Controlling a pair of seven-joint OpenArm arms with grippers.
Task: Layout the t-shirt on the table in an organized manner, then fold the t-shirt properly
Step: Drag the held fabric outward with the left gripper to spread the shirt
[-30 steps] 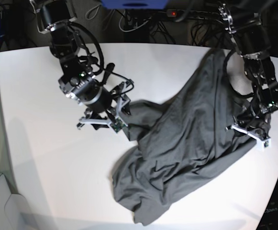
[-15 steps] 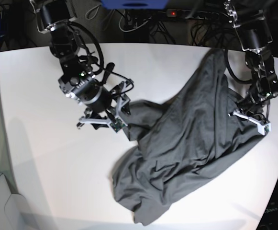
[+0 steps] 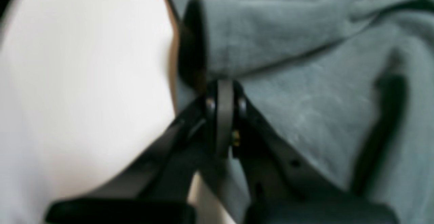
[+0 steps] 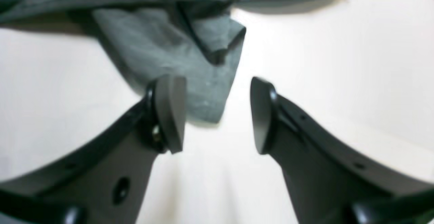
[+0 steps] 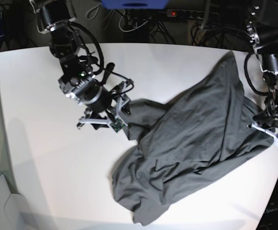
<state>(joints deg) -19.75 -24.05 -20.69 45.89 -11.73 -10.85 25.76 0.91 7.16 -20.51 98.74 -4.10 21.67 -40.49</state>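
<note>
White table (image 5: 33,158), crumpled t-shirt (image 5: 186,148), left gripper (image 3: 219,92) pinching it, right gripper (image 4: 217,114) agape, empty.

Both wrist views blurred; t-shirt (image 3: 305,81) runs off frame; left hand (image 5: 268,129) too small.

We are counting one t-shirt (image 5: 191,143), one worktop (image 5: 38,143), two arms, and two pincers: the left pincer (image 5: 267,132) and the right pincer (image 5: 100,122).
</note>
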